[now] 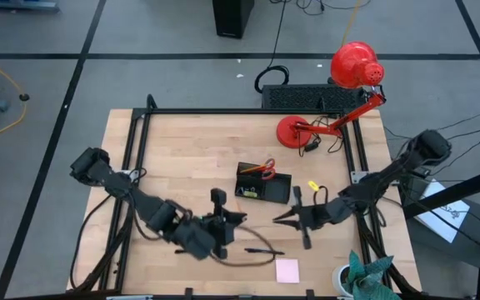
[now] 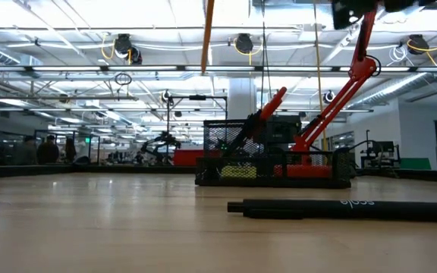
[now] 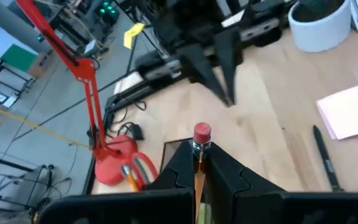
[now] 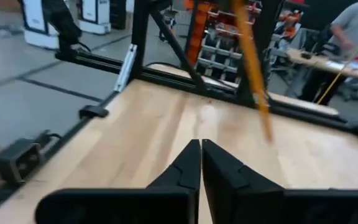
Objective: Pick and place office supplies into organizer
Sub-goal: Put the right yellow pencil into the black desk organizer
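My left gripper point(image 3: 199, 165) is shut on an orange pencil point(image 2: 208, 36) with a pink eraser, above the table near the black organizer point(image 1: 262, 185). Red-handled scissors point(image 1: 261, 169) stand in the organizer. In the low view the pencil's lower end hangs in the air. My right gripper point(image 4: 201, 148) is shut and empty; it hovers just right of the organizer point(image 1: 288, 218). A black pen point(image 1: 265, 250) and a pink sticky-note pad point(image 1: 287, 270) lie flat on the near part of the table. A small yellow piece point(image 1: 313, 186) is attached to my right arm, right of the organizer. My left gripper pinches the pencil between its two fingers just below the metal band under the eraser point(image 3: 199, 148). The eraser end point(image 3: 202, 132) sticks up past the fingers. The pencil stands about upright, hangs below the fingers and is lifted clear of the table.
A red desk lamp point(image 1: 352, 71) stands at the far right corner, its base point(image 1: 294, 132) on the table. A black slab point(image 1: 311, 97) lies behind the far edge. A potted plant point(image 1: 361, 279) sits at the near right corner. A black frame point(image 1: 140, 133) borders the table.
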{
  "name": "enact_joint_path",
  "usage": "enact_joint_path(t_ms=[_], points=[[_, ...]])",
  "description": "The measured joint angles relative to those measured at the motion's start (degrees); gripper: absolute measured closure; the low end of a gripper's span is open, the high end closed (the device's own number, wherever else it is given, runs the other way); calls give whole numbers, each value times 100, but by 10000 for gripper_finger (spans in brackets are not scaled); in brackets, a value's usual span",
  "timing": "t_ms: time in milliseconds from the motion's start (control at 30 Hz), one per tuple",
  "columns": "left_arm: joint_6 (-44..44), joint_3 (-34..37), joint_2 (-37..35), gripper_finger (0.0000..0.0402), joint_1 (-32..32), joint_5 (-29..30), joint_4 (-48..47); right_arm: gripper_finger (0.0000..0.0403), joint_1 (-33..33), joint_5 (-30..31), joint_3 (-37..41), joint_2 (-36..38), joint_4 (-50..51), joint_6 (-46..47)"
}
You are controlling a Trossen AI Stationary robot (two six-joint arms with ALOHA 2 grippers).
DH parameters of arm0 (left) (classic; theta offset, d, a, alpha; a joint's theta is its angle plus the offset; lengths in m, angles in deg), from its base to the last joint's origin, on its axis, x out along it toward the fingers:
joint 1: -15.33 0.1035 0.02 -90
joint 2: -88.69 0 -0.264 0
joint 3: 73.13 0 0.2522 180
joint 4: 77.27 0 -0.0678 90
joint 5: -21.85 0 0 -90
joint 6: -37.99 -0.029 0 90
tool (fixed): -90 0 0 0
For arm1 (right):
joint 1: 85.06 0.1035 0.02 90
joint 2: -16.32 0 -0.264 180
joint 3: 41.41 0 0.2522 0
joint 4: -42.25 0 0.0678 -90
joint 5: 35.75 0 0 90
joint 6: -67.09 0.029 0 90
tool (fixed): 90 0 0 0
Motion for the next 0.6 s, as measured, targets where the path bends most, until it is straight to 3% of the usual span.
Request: enact_joint_path(t_ms=[433, 600], points=[[-591, -4, -267, 392, 1951, -2232, 105, 402, 379, -5, 866, 606, -256, 168], [-886, -2, -181, 392, 2512, -2759, 180, 402, 320, 0, 1004, 753, -257, 164]])
